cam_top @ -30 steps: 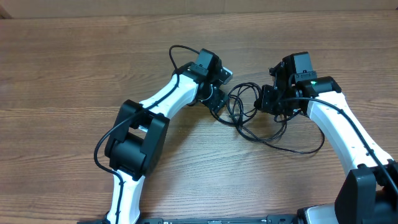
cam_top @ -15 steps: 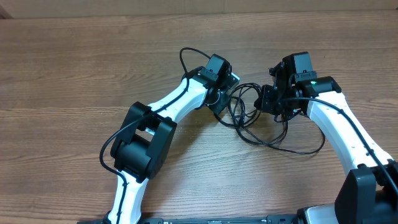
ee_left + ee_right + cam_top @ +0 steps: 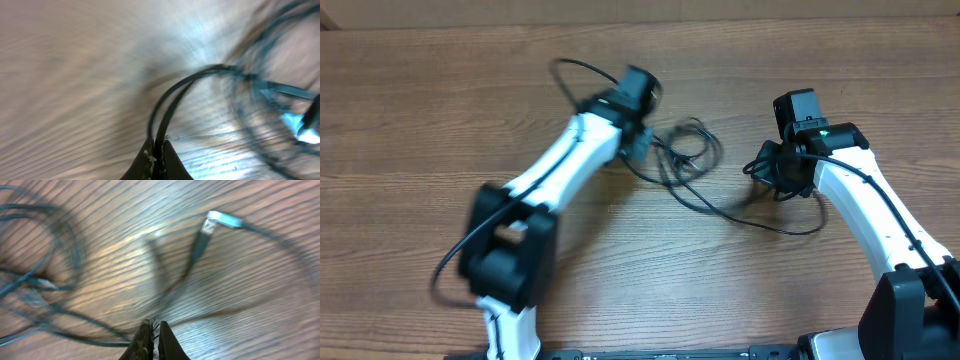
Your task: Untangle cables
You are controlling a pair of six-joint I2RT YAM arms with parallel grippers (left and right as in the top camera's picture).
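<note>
Cables (image 3: 682,152) are lying mid-table in a loose knot between the arms. Left gripper (image 3: 157,146) is pinching two strands. Right gripper (image 3: 153,326) is sitting closed, its hold too blurred to tell. Hard pulling is risking a tighter knot or a slipped strand.

The table (image 3: 420,110) is brown wood with a fine streaked grain. The cables (image 3: 685,150) are black, and one plug (image 3: 222,219) has a silver tip. The left arm (image 3: 565,165) and right arm (image 3: 865,205) are white with black joints. A green light (image 3: 827,128) glows on the right one. The left hand (image 3: 156,159) and right hand (image 3: 154,339) are black.
</note>
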